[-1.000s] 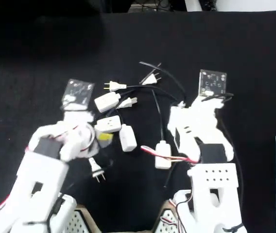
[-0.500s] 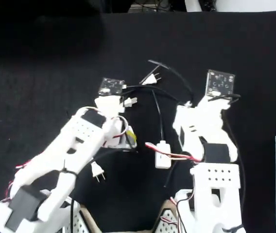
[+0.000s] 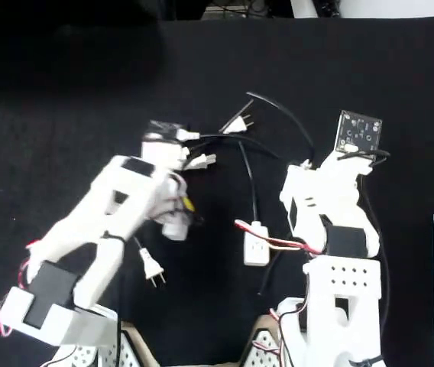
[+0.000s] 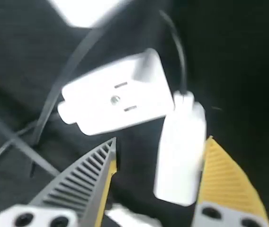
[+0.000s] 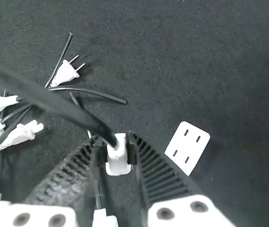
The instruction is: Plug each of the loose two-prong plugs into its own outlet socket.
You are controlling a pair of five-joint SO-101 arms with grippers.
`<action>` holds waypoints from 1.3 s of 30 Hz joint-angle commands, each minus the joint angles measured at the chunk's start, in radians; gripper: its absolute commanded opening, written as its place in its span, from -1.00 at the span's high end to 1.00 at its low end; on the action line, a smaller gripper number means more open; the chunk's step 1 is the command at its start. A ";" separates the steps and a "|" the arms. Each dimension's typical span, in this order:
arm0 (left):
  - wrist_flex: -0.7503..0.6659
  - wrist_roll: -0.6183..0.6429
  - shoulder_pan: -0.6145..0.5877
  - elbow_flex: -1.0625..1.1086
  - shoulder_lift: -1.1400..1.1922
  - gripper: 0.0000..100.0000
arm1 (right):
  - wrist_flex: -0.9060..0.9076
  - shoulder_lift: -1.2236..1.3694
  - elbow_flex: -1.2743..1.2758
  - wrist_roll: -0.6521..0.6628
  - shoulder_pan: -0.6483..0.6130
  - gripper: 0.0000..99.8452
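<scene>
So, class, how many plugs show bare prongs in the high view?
4: one plug farthest back, two beside the left arm, one nearer its base. Others may be hidden.

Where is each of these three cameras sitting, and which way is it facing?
High view: fixed above the table, looking down; both arms show.
Left wrist view: on the left arm, facing a white socket; open left gripper shows.
Right wrist view: on the right arm, facing the table; right gripper shut on held plug.
Shared: loose plug, in high and right wrist views.
</scene>
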 commanded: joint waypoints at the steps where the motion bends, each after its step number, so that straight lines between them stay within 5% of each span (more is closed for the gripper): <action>1: 0.086 -0.097 -0.163 -0.053 -0.054 0.46 | -0.018 -0.021 -0.076 -0.003 0.008 0.97; 11: 0.224 -0.239 -0.245 -0.035 -0.376 0.46 | -0.018 -0.021 -0.074 -0.003 0.006 0.97; 20: -0.037 -0.325 -0.071 0.171 -0.316 0.46 | -0.015 -0.021 -0.071 -0.003 0.006 0.97; 26: -0.199 -0.354 -0.076 0.209 -0.152 0.49 | -0.015 -0.021 -0.071 -0.003 0.006 0.97; 29: -0.255 -0.373 -0.064 0.205 -0.094 0.65 | -0.017 -0.021 -0.071 -0.003 0.006 0.97; 39: -0.227 -0.431 0.094 0.191 -0.086 0.92 | -0.017 -0.021 -0.070 -0.003 0.006 0.97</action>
